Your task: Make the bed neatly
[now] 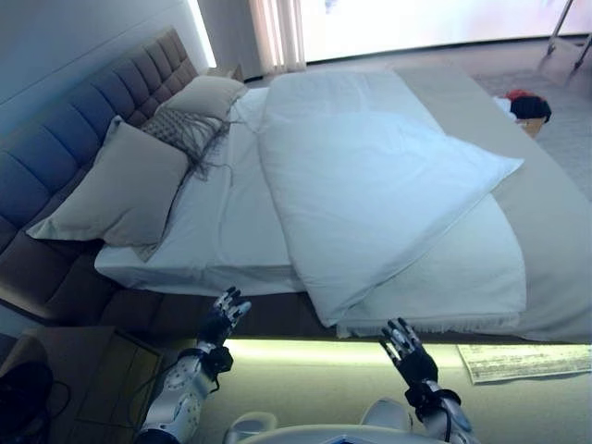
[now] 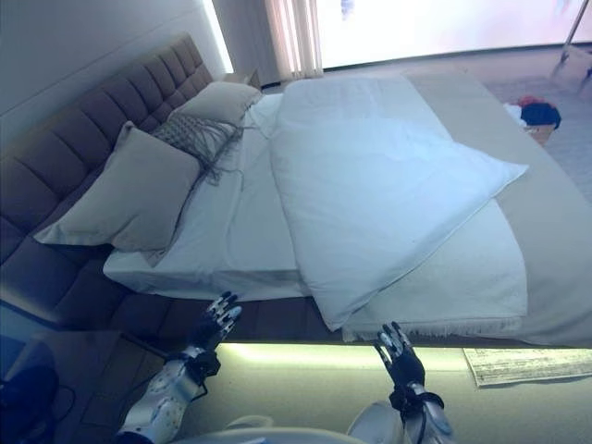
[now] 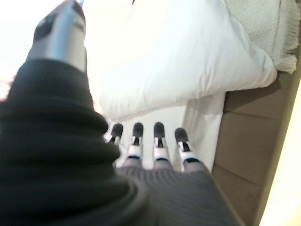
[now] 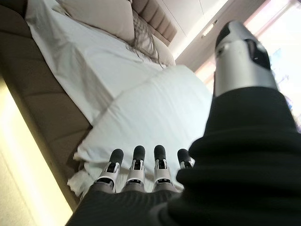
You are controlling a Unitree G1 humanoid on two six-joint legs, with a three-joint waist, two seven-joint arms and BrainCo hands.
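A white duvet (image 1: pixel 370 185) lies crooked on the bed, folded back, with one corner pointing right and its near corner hanging over the bed's near edge. Under it lie a white sheet (image 1: pixel 231 222) and a textured white blanket (image 1: pixel 462 277) with a fringed edge. Two beige pillows (image 1: pixel 120 190) and a tasselled cushion (image 1: pixel 185 129) lean at the headboard. My left hand (image 1: pixel 222 319) is open, below the sheet's near edge, touching nothing. My right hand (image 1: pixel 405 350) is open, just below the blanket's fringe. The duvet also shows in the left wrist view (image 3: pixel 178 56) and the right wrist view (image 4: pixel 160 113).
A tufted headboard (image 1: pixel 83 120) runs along the left. A lit strip (image 1: pixel 351 350) glows under the bed frame. A nightstand (image 1: pixel 83 361) stands at lower left. A rug (image 1: pixel 523 361) lies on the floor at right. Dark and red things (image 1: pixel 527 104) lie beyond the bed.
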